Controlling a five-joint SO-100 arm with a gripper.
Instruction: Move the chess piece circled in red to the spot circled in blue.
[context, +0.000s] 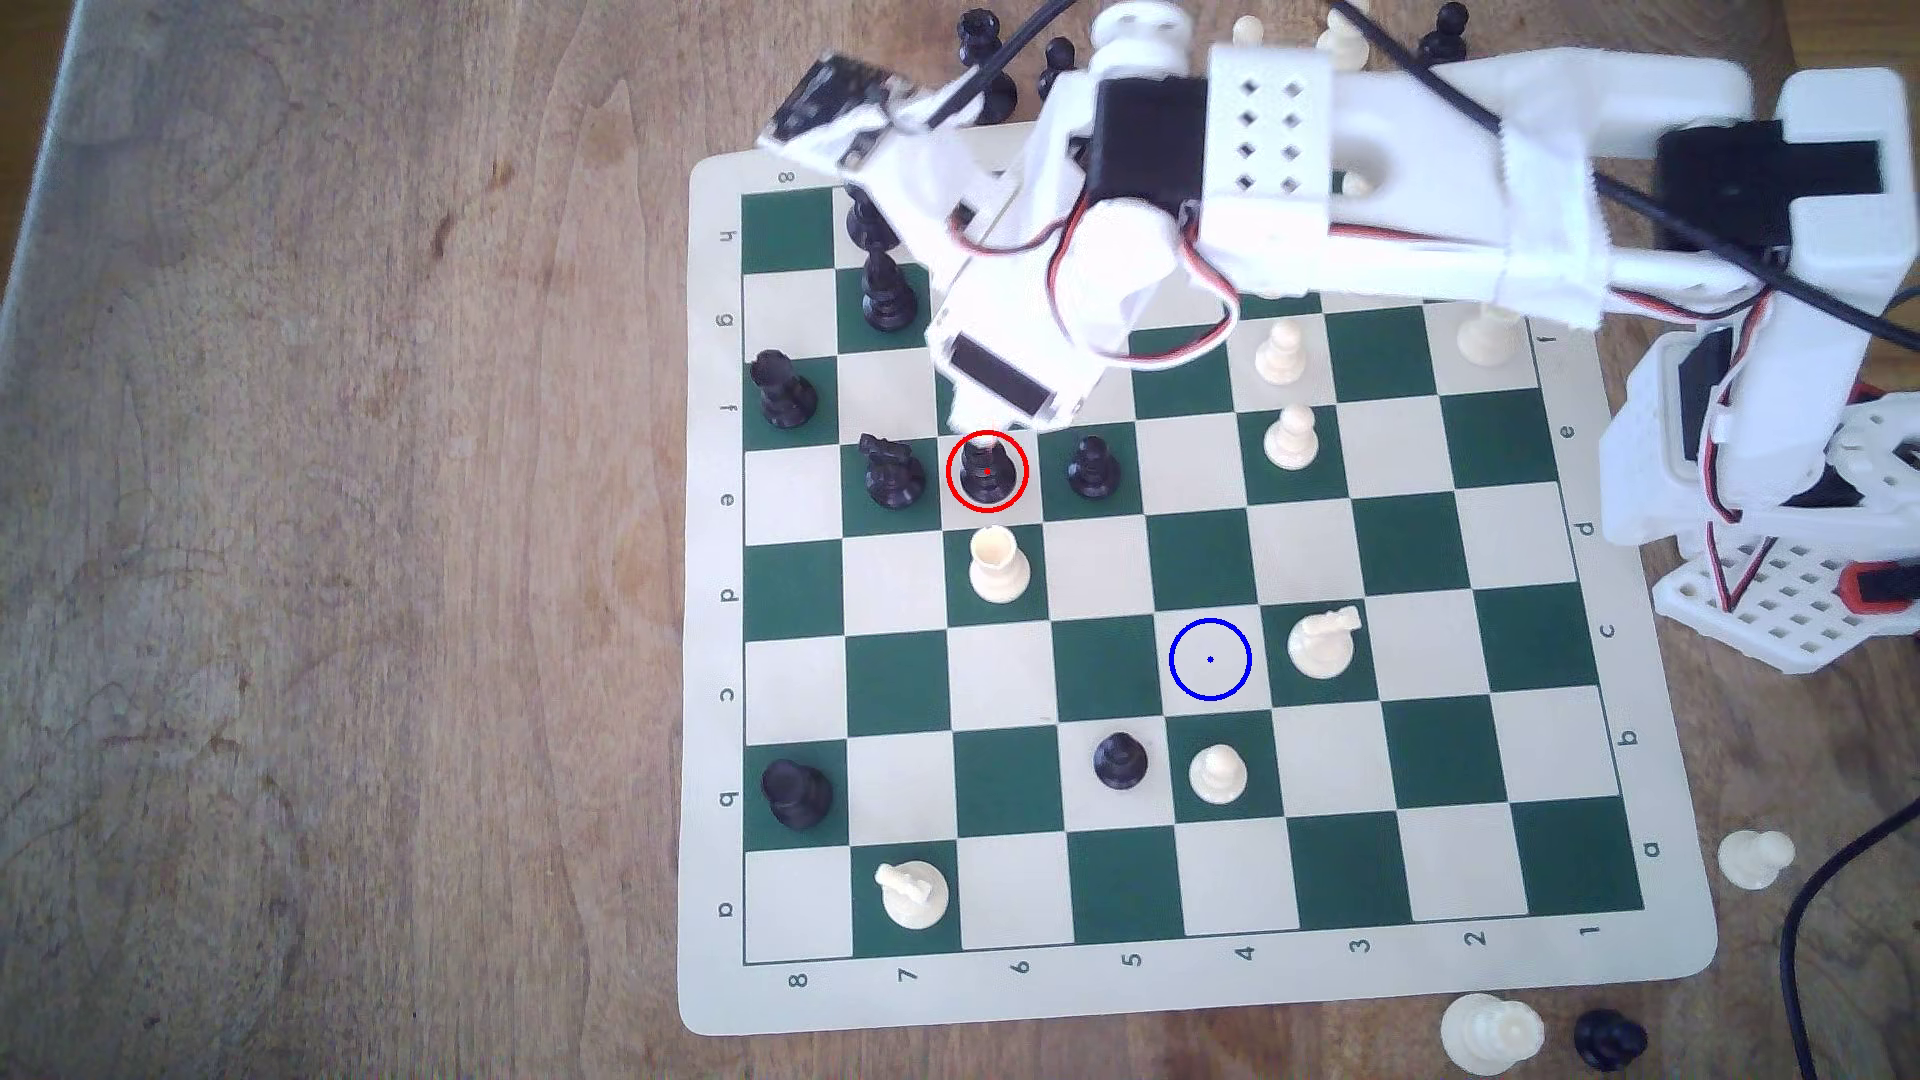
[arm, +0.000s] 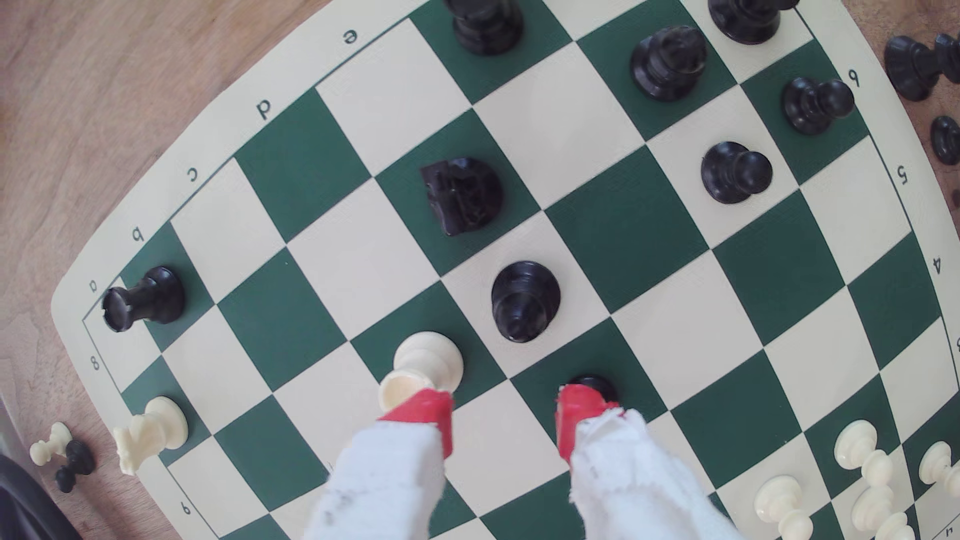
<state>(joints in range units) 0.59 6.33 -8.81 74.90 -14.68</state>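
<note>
Clearly black chess piece (arm: 524, 301): stout, wide round base, rounded top; gripper (arm: 504, 415) part open, empty.

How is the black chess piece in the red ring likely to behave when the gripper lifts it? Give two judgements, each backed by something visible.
The black chess piece looks like rigid moulded plastic, so it probably won't flex. Its glossy surface may slip between the red fingertips. Its wide round base suggests it will stand steadily once set down on the blue-ringed square.
</note>
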